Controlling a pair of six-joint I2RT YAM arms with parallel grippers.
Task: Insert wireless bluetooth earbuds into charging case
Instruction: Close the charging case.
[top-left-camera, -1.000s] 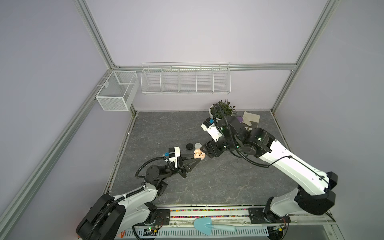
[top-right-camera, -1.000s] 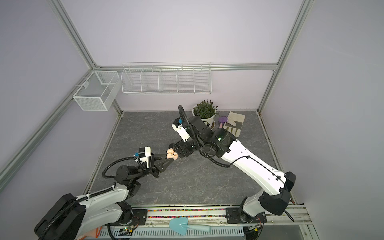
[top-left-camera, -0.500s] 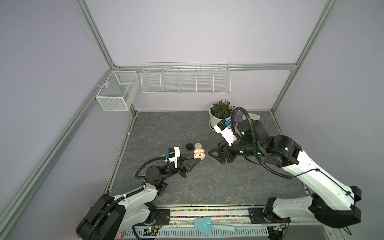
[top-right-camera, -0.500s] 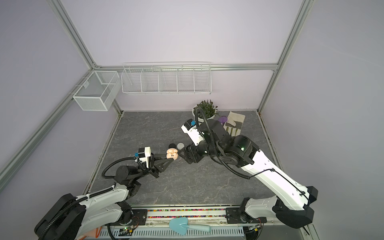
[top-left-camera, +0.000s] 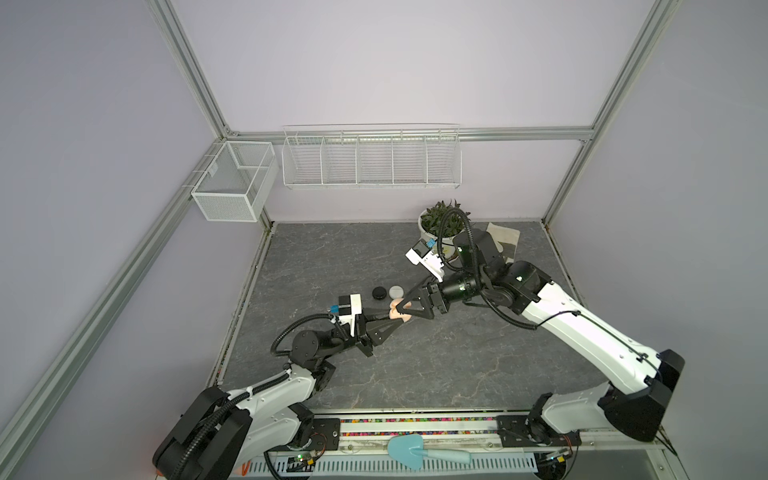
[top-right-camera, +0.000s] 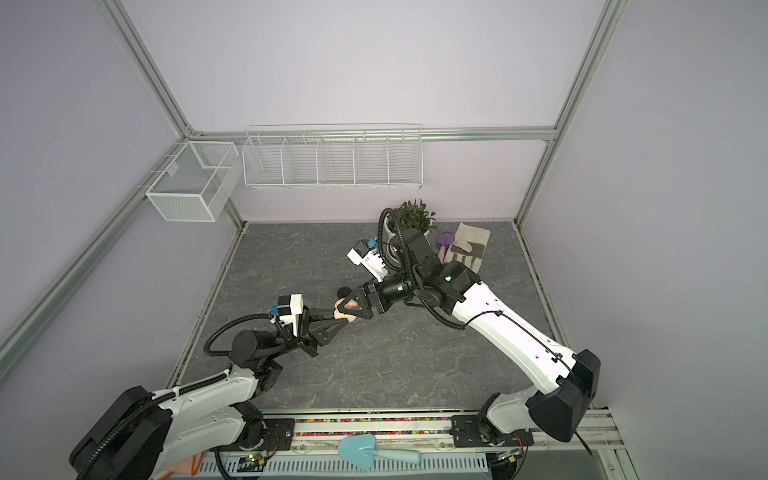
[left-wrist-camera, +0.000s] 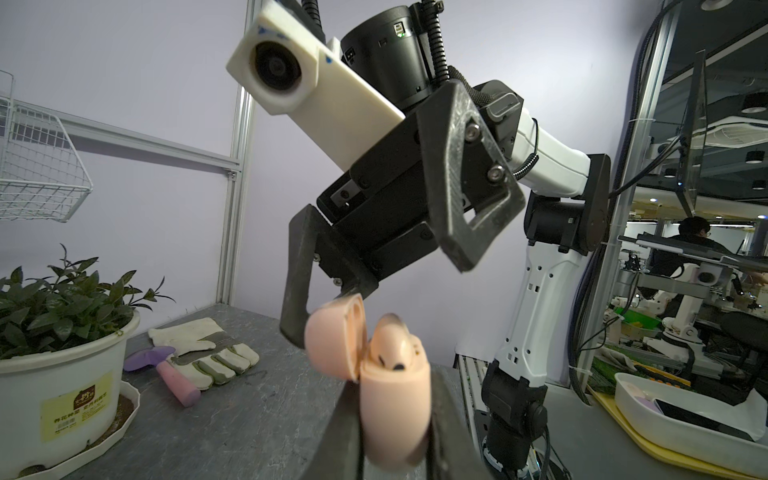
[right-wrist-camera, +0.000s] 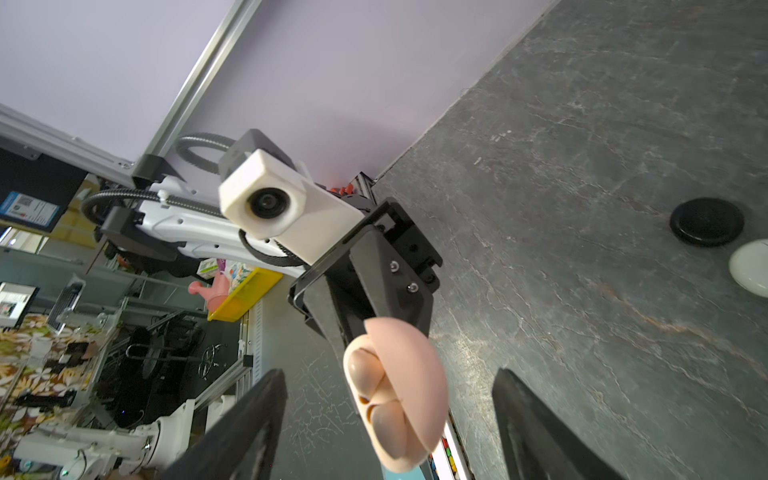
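Note:
My left gripper (top-left-camera: 394, 321) (left-wrist-camera: 392, 386) is shut on a pale pink charging case (top-left-camera: 400, 317) (top-right-camera: 348, 318) (left-wrist-camera: 395, 411), held above the table. Its lid (left-wrist-camera: 334, 345) stands open. Two pale pink earbuds (right-wrist-camera: 365, 365) sit side by side in the case; one of them (left-wrist-camera: 392, 340) also shows in the left wrist view. My right gripper (top-left-camera: 400, 309) (right-wrist-camera: 390, 374) is open and straddles the case from the other side without gripping it. One of its fingers (left-wrist-camera: 297, 291) is right behind the lid; I cannot tell whether it touches.
A black puck (top-left-camera: 379, 293) (right-wrist-camera: 706, 222) and a white puck (top-left-camera: 396, 290) (right-wrist-camera: 750, 266) lie on the table just behind the grippers. A potted plant (top-left-camera: 440, 220), a glove (top-right-camera: 469, 245) and a purple trowel (top-right-camera: 444, 241) are at the back right. A blue trowel (top-left-camera: 415, 451) lies on the front rail.
The right gripper was at the case, drew back to the right, and has now come back over the case with its jaws a little wider. The left arm has not moved.

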